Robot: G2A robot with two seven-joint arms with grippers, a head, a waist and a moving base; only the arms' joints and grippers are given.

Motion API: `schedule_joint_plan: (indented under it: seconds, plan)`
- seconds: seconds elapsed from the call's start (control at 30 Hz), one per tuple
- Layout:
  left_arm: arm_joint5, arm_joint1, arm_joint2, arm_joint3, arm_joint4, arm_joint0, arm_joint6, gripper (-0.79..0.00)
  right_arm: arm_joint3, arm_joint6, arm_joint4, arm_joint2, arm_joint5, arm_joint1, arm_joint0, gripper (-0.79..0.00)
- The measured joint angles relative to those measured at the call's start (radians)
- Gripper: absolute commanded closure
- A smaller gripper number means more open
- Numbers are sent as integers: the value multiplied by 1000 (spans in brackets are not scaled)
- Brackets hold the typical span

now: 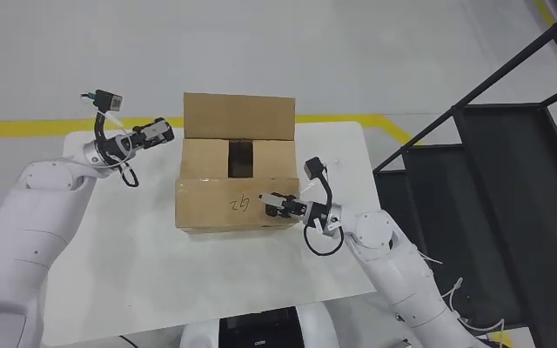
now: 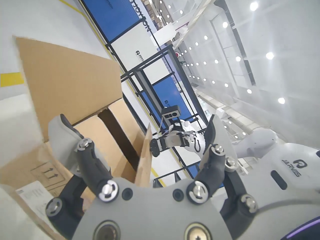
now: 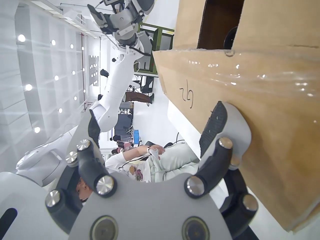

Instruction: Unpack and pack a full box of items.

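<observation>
The box [image 1: 205, 160] is seen mid-table [image 1: 165, 270], far flap raised, side flaps laid over the top with a dark gap between. The right gripper [image 1: 271, 204], spread wide and empty, is set with one finger against the near flap [image 1: 218, 205]. The left gripper [image 1: 162, 131], likewise open and empty, is held by the far-left corner. Closing is judged underway; the far flap is to be folded down next.

Cardboard box [image 1: 209, 159]: brown, upright on the white table [image 1: 130, 261], far flap raised, near flap folded inward, side flaps folded in, dark gap between.
</observation>
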Motion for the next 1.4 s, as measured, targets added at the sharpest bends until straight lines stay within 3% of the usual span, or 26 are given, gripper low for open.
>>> schedule_joint_plan:
  seconds: [0.23, 0.5, 0.77, 1.23, 1.4]
  plan:
    - [-148, -55, 73, 168, 118, -79, 151, -785, 21, 15, 14, 0, -10, 3, 14, -785]
    - [-147, -133, 109, 252, 155, -126, 192, -785, 31, 26, 27, 7, -10, 8, 23, -785]
    - [-147, -195, 127, 349, 303, -178, 353, -785, 15, 36, 24, 2, 2, 13, 19, -785]
    - [-145, -199, 124, 343, 311, -177, 366, -785, 1, 49, 26, -24, 7, 16, 39, -785]
    - [-138, -182, 98, 300, 427, -154, 486, -785, 1, 45, 25, -36, 5, 16, 48, -785]
